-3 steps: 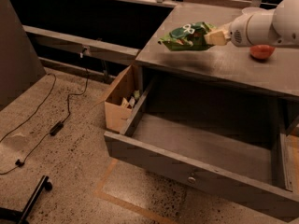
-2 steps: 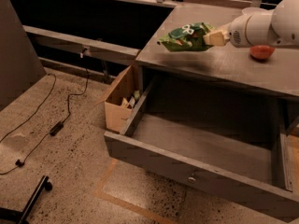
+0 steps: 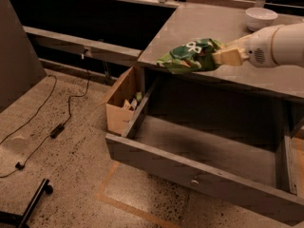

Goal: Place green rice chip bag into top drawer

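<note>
Green bag [image 3: 190,56] is in the upper middle, at the front edge of the table [image 3: 213,23], above the open drawer [image 3: 204,148]; gripper [image 3: 217,57], upper right, pinches its right end; 1 bowl [image 3: 260,17] behind.

1. A grey desk [image 3: 266,77] fills the right side; the hand [image 3: 221,57] hangs over its front edge.
2. 1 white bowl [image 3: 261,17] stands at the desk's far right.
3. 1 open brown cardboard box [image 3: 118,109] sits on the floor just left of the desk, with small items inside.
4. 1 black cable [image 3: 71,101] trails across the speckled floor [image 3: 71,170].
5. 1 tan tape line [image 3: 124,204] marks the floor.
6. 1 black wheeled leg [image 3: 35,201] shows at the bottom left.
</note>
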Robot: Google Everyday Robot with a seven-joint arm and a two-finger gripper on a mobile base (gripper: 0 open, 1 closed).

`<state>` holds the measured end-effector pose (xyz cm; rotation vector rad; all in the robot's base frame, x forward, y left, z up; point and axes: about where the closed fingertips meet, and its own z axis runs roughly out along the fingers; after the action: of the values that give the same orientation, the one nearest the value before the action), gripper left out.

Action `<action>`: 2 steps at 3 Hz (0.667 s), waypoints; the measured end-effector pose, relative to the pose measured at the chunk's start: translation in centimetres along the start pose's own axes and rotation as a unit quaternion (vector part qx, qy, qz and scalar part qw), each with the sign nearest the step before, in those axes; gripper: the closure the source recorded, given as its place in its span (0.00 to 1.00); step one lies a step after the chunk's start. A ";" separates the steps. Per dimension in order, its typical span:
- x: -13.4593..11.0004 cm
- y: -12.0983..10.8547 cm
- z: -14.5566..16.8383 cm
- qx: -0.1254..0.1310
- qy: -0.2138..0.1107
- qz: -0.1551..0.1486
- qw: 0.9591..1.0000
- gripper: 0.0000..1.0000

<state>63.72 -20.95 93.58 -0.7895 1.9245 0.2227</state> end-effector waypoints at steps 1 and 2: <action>1.6 3.3 -3.4 -0.025 0.011 -0.032 0.999 1.00; 4.0 6.2 -5.0 -0.023 0.033 -0.061 0.997 1.00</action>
<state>55.10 -20.26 91.47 -0.9520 1.9317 0.1694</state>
